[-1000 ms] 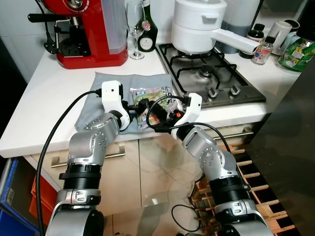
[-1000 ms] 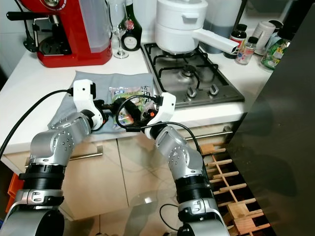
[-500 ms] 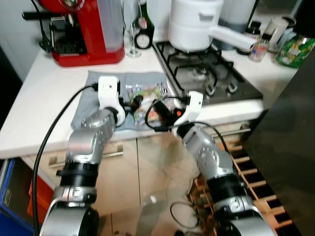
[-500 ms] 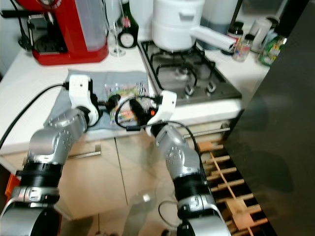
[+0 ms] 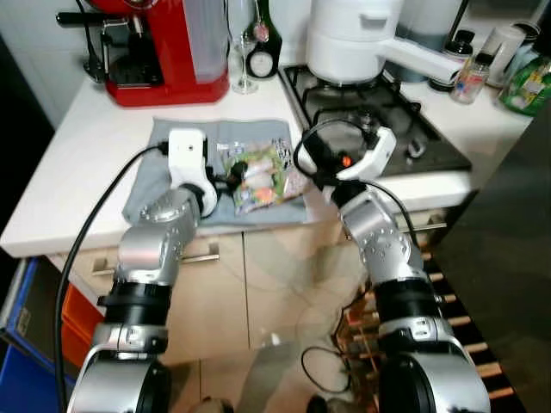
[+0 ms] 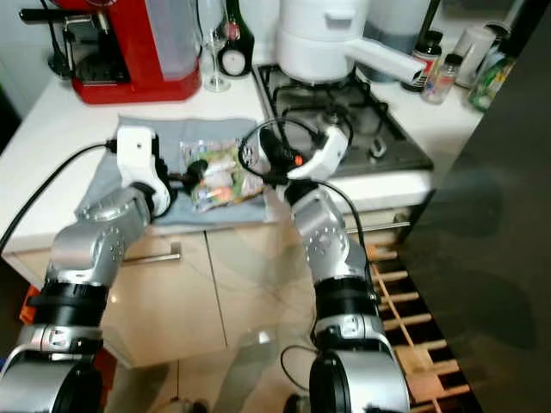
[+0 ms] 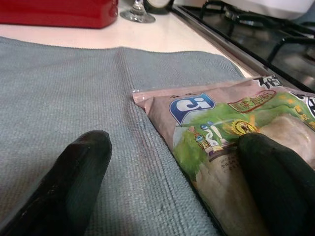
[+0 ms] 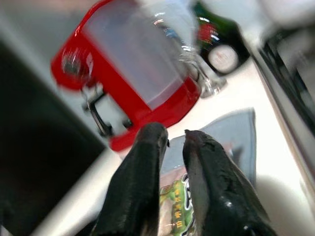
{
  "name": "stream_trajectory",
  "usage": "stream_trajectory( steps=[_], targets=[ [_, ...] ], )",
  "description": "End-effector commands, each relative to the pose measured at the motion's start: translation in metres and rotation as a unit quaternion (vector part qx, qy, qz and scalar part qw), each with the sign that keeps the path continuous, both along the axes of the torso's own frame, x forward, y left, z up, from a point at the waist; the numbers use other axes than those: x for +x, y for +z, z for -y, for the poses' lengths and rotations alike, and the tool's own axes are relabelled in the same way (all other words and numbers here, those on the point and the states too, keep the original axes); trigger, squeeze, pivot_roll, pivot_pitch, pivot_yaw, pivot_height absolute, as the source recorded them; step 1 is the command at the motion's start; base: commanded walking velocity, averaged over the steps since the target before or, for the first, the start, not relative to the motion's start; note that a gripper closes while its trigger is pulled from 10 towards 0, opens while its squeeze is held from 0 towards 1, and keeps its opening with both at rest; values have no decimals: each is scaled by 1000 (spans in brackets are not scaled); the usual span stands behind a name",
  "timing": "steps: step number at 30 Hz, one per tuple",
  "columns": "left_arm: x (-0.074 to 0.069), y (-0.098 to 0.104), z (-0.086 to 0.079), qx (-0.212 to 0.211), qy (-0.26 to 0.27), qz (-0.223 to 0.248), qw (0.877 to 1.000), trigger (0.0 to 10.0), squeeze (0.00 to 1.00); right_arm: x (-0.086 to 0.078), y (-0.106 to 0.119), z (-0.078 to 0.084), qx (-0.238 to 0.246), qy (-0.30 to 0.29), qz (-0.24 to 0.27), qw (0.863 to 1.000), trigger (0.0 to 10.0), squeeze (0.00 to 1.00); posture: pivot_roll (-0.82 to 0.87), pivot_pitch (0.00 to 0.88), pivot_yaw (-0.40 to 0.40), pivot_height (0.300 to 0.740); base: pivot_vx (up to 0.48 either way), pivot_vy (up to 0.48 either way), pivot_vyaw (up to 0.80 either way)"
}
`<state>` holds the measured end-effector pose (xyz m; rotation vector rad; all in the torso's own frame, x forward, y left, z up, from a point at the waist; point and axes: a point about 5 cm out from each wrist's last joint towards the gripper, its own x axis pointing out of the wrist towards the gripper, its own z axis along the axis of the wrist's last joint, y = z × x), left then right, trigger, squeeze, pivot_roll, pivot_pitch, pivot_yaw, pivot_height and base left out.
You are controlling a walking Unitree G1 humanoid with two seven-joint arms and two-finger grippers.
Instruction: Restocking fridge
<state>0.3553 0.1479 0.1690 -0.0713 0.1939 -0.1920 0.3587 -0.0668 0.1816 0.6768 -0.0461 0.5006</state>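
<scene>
The right end effector has lifted off the food packet, fingers nearly together, empty. The left end effector stays spread, one finger on the packet lying on the bench cloth; the pickup isn't secured.

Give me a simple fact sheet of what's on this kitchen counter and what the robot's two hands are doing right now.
Place: white counter beside a gas hob
Item handled: food packet, lying on a grey cloth
Left gripper: fingers open, one on the cloth, one on the packet's edge
Right gripper: fingers nearly together, raised above the packet, gripping nothing
Behind: red coffee machine, wine glass, white pot on the hob
</scene>
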Motion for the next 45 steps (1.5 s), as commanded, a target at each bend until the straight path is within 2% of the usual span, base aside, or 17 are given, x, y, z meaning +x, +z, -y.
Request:
stream_trajectory(
  steps=[1, 2, 3, 8, 11, 15, 18, 19, 22, 24, 25, 27, 29, 30, 32, 34, 45],
  targets=[
    [-1, -6, -6, 23, 17, -11, 1000, 10000, 0, -6, 18, -11, -90, -5, 74, 993, 8941, 243, -66, 0, -15, 740, 0, 0, 0],
    [-1, -6, -7, 27, 22, -8, 999, 10000, 0, -9, 15, -9, -127, -14, 89, 988, 10000, 78, -70, 0, -14, 740, 0, 0, 0],
    [-1, -5, -8, 30, 26, -4, 999, 10000, 0, -12, 13, -5, -141, -22, 94, 985, 10000, 0, -74, 0, -13, 740, 0, 0, 0],
    [2, 3, -14, 32, 52, 30, 998, 10000, 0, -25, 4, 19, -189, -79, 105, 973, 10000, 0, -83, 0, -11, 740, 0, 0, 0],
    [8, 28, -16, 37, 74, 107, 991, 10000, 0, -38, 10, 39, -204, -143, 124, 960, 10000, 0, -104, 0, -8, 740, 0, 0, 0],
    [10, 54, -15, 40, 79, 173, 981, 10000, 0, -51, 17, 47, -224, -175, 150, 947, 10000, 0, -116, 0, -6, 740, 0, 0, 0],
    [6, 67, -11, 30, 67, 201, 977, 10000, 0, -61, 14, 50, -221, -181, 140, 948, 10000, 0, -127, 0, -1, 740, 0, 0, 0],
    [3, 69, -7, 20, 55, 207, 977, 10000, 0, -64, 7, 53, -178, -179, 96, 963, 10000, 0, -128, 0, 2, 740, 0, 0, 0],
    [-4, 71, -2, 9, 38, 212, 976, 10000, 0, -67, -3, 54, -110, -155, 34, 981, 10000, 0, -122, 0, 2, 740, 0, 0, 0],
    [-9, 72, 1, 9, 30, 213, 977, 10000, 0, -72, -5, 54, -95, -128, 20, 987, 10000, 0, -122, 0, 3, 740, 0, 0, 0],
    [-12, 72, 1, 8, 27, 213, 977, 10000, 0, -75, -4, 55, -96, -119, 20, 988, 10000, 0, -122, 0, 3, 740, 0, 0, 0],
    [-31, 64, -6, 14, 17, 211, 977, 10000, 0, -87, -4, 63, -178, -102, 59, 977, 10000, 0, -127, 0, 7, 740, 0, 0, 0],
    [-40, 58, -10, 16, 20, 209, 978, 10000, 0, -91, -6, 66, -212, -102, 70, 969, 10000, 0, -122, 0, 2, 740, 0, 0, 0],
    [-40, 58, -10, 16, 20, 209, 978, 10000, 0, -91, -6, 66, -212, -102, 70, 969, 10000, 0, -122, 0, 2, 740, 0, 0, 0],
    [-51, 54, -18, 25, 33, 225, 973, 10000, 0, -91, -11, 71, -269, -122, 82, 952, 10000, 0, -108, 0, -15, 740, 0, 0, 0],
    [-53, 56, -19, 21, 40, 235, 971, 10000, 0, -88, -13, 70, -271, -131, 75, 951, 10000, 0, -97, 0, -25, 740, 0, 0, 0],
    [-36, 75, -15, 57, 46, 259, 963, 10000, 0, -71, -10, 53, -288, -133, 99, 943, 10000, 0, -81, 0, -22, 740, 0, 337, -415]
  ],
)
